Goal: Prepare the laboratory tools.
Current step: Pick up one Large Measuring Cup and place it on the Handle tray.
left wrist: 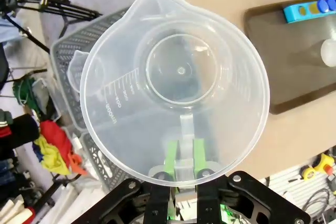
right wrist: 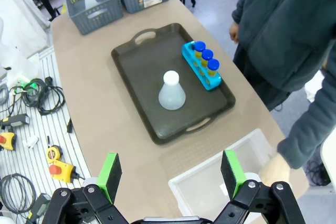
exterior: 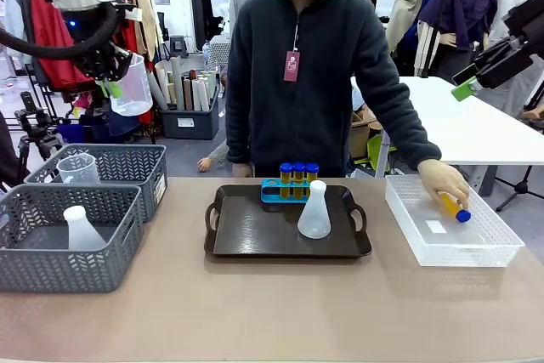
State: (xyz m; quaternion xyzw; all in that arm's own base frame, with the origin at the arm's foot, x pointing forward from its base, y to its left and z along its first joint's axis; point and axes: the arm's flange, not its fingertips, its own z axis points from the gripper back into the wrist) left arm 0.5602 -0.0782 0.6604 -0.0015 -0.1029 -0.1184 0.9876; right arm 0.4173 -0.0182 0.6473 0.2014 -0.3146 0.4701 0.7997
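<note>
The see-through beaker (left wrist: 176, 85), with a pouring lip and printed scale marks, hangs high above the grey baskets (exterior: 68, 269), its handle clamped in the left jaws; the right jaws gape, holding nothing

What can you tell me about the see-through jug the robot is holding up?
The measuring beaker is clear, slightly milky plastic, with a pouring spout, a round base, a handle and printed level marks. It looks empty. The left gripper is shut on its handle, holding it in the air over the grey baskets.
</note>
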